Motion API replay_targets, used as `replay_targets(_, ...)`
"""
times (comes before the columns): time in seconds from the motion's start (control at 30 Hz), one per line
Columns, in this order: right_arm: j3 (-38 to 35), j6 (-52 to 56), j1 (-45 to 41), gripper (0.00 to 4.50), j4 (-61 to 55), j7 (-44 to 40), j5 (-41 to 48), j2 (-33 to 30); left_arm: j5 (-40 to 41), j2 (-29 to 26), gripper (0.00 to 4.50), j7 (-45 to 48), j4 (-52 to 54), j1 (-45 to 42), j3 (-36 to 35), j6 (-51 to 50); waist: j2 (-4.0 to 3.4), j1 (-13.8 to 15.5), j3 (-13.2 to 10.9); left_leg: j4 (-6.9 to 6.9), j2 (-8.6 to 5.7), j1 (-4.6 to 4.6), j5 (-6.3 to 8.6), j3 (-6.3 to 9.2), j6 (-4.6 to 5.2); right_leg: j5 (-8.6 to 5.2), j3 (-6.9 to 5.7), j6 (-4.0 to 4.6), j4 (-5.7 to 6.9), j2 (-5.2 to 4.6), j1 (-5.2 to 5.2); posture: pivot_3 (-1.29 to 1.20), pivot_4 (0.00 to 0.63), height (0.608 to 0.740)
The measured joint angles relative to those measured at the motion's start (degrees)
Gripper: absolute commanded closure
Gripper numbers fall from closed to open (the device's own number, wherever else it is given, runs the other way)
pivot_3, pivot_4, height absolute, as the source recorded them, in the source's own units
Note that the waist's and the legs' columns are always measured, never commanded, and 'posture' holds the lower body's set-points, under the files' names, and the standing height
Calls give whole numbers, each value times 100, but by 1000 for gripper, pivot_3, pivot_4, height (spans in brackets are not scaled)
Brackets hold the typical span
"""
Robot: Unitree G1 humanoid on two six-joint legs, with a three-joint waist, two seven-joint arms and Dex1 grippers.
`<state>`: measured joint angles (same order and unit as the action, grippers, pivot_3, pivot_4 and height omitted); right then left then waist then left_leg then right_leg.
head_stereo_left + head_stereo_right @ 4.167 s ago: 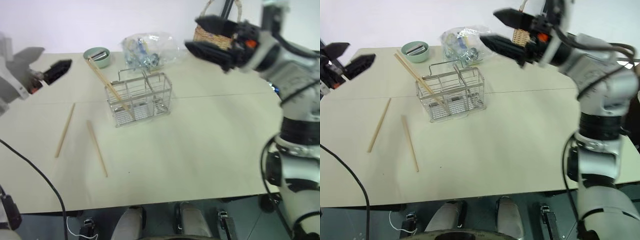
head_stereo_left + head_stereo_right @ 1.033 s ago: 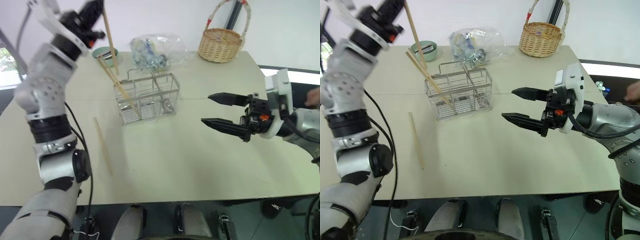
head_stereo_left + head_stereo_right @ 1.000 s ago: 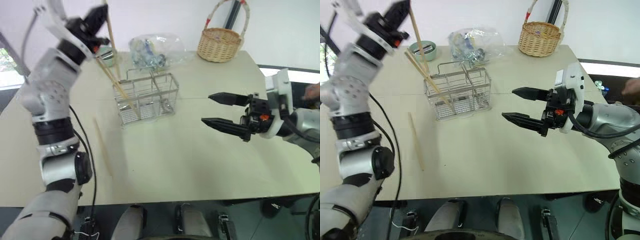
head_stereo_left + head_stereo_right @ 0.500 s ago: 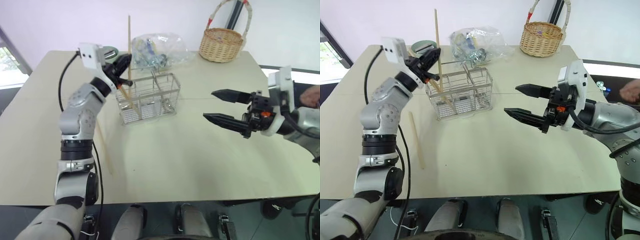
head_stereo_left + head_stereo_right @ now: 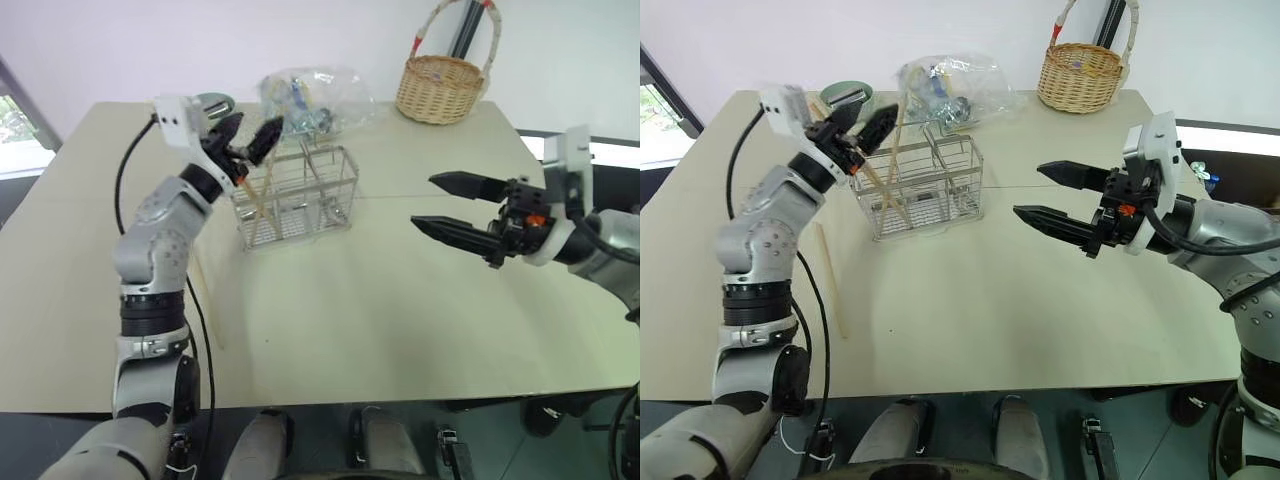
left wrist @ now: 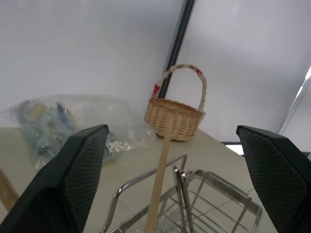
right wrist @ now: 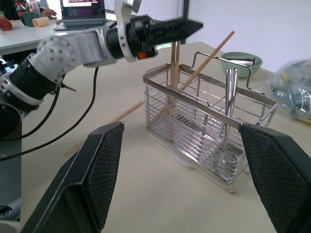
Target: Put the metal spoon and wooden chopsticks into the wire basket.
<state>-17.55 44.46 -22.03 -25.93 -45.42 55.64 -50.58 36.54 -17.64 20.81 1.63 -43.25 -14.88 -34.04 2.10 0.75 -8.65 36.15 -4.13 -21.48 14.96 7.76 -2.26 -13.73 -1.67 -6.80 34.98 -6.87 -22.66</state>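
I see the wire basket [image 5: 297, 195] standing on the table [image 5: 400, 300], toward the far left of centre. My left gripper [image 5: 247, 138] hovers just above the basket's left end with its two fingers spread apart and nothing between them. Below it, three wooden chopsticks [image 7: 174, 68] stand in the basket's left compartment: one nearly upright, the other [image 7: 204, 60] two leaning toward the far left with their tops poking out over the rim. In the left wrist view the upright stick [image 6: 158, 184] rises between my open fingers without touching either one. A fourth chopstick [image 5: 830, 280] lies flat on the table, to the left of the basket and nearer to me.

The metal spoon [image 7: 228, 111] stands in the basket's right compartment, bowl down and handle up.

My right gripper [image 5: 1050, 195] hangs over the table well to the right of the basket, pointing left toward it, fingers wide apart and empty.

Beyond the basket sit a green bowl [image 5: 845, 97] at the far left, a clear plastic bag [image 5: 315, 98] of small items in the middle, and a wicker basket [image 5: 440, 88] at the far right.
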Motion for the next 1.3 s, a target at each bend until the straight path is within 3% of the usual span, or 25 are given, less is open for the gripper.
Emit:
replay_targets(0.23,198,-128,-92,624,93,-128,-158,117,759,-701,55,-1709,339,-1524,-984,-1599,-11,-2,4,-6,-3,11,1,1,1,-6,0,-10,0,0,9,0,150,688)
replay_targets(0.43,396,-189,-141,624,231,-362,-309,173,396,-779,55,-3739,258,-1201,-1757,-4144,-11,-29,2,-6,-5,10,1,2,1,-8,1,-13,11,8,0,0,150,688)
replay_targets(0.57,540,-262,-316,624,396,-513,-429,226,-142,-679,55,-4423,345,-768,-2047,-5676,-6,-13,0,-6,-6,8,0,1,-3,-7,2,-12,12,8,-4,0,150,688)
replay_targets(0.83,737,-264,-508,624,487,-611,-485,350,-277,-543,55,-4685,141,-707,-1995,-5801,15,19,-7,-7,-7,3,-3,8,-14,-7,-1,-11,9,-1,-2,0,150,688)
replay_targets(1.03,758,-180,-473,624,425,-568,-467,363,-209,-208,55,-4623,-422,-397,-1628,-5802,13,1,-6,-9,-5,1,-4,7,-14,-7,0,-11,10,-1,-8,0,150,688)
replay_targets(1.3,669,-29,-281,624,193,-374,-286,373,-446,-206,55,-4474,-1080,-440,-1271,-5802,13,5,-6,-10,-5,1,-3,5,-14,-6,0,-11,10,-1,-9,0,150,688)
